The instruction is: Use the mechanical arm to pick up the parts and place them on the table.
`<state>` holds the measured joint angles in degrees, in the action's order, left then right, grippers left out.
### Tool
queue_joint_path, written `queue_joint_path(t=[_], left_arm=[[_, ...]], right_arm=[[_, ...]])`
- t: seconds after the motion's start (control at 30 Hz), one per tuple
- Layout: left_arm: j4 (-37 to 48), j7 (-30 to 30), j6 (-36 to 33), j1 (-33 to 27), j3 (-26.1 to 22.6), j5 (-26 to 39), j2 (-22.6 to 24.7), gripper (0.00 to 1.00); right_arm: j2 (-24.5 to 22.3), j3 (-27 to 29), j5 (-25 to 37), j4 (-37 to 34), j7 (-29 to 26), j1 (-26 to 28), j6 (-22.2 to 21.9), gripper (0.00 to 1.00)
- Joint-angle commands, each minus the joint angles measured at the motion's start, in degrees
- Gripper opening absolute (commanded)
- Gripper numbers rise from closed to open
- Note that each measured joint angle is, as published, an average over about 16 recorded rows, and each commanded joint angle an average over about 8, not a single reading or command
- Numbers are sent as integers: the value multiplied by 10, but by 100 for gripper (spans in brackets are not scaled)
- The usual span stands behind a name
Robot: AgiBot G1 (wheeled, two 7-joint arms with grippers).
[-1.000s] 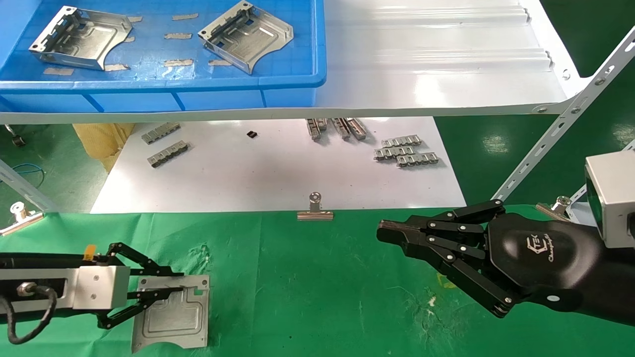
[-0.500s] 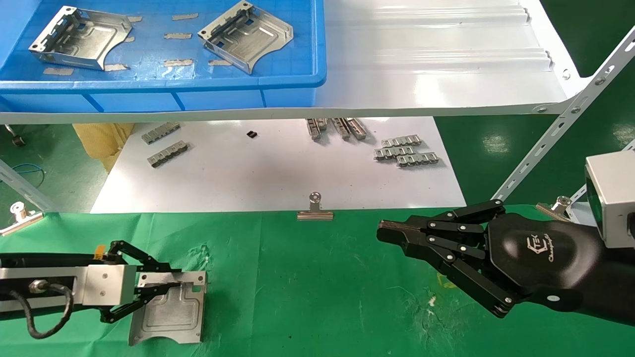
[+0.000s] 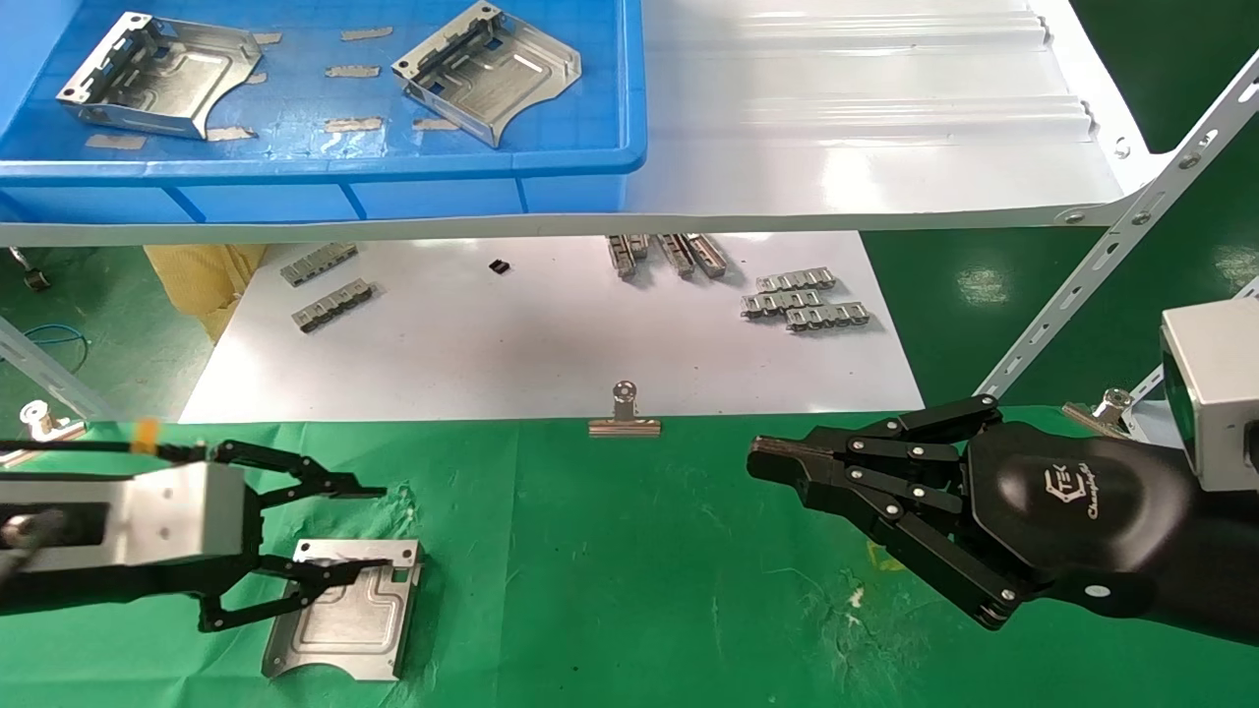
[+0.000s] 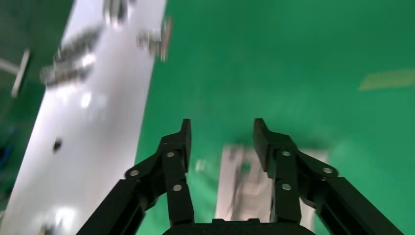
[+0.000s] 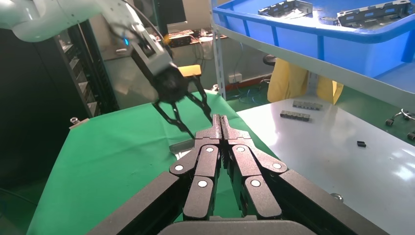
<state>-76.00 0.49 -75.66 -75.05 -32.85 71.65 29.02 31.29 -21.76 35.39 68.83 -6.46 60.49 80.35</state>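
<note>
One silver part (image 3: 344,615) lies flat on the green cloth table (image 3: 629,570) at the front left. My left gripper (image 3: 379,526) is open and empty just above its far edge; in the left wrist view the gripper (image 4: 222,129) hangs over the blurred part (image 4: 244,181). Two more parts (image 3: 148,74) (image 3: 487,71) lie in the blue bin (image 3: 325,167) on the shelf. My right gripper (image 3: 777,462), the glossy black hand with the white logo, is shut and empty over the cloth at the right. It is also shut in the right wrist view (image 5: 220,120).
A glossy white shelf board (image 3: 866,118) carries the bin. Below it a white sheet (image 3: 551,344) holds small grey ridged strips (image 3: 807,300). A silver binder clip (image 3: 625,418) sits at the cloth's far edge. A slanted metal strut (image 3: 1111,246) stands at the right.
My left gripper has opened and let go of the part, then risen and drawn back a little. The part now lies on the cloth. The right arm has not moved.
</note>
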Motion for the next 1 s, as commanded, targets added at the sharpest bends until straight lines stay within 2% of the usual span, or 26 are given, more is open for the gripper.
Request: queue_joint_path(t=[0.03,0.07,0.3,0.33,1.0], left_arm=[[1,-17,-25,-5,9,-45,-6,100],[2,-23,-33,-6,11,-57,-7,100],[5,-42,-48,1,24,-91,-6,100],[5,-44,-49,4,26,-95,-4,100],[12,-69,-68,51,78,-169,19,100]], right_arm=[[0,0,0,0,0,0,0,0],[0,0,0,0,0,0,0,6],[0,0,0,0,0,0,0,93],[0,0,0,0,0,0,0,100],[0,0,0,0,0,0,0,100]])
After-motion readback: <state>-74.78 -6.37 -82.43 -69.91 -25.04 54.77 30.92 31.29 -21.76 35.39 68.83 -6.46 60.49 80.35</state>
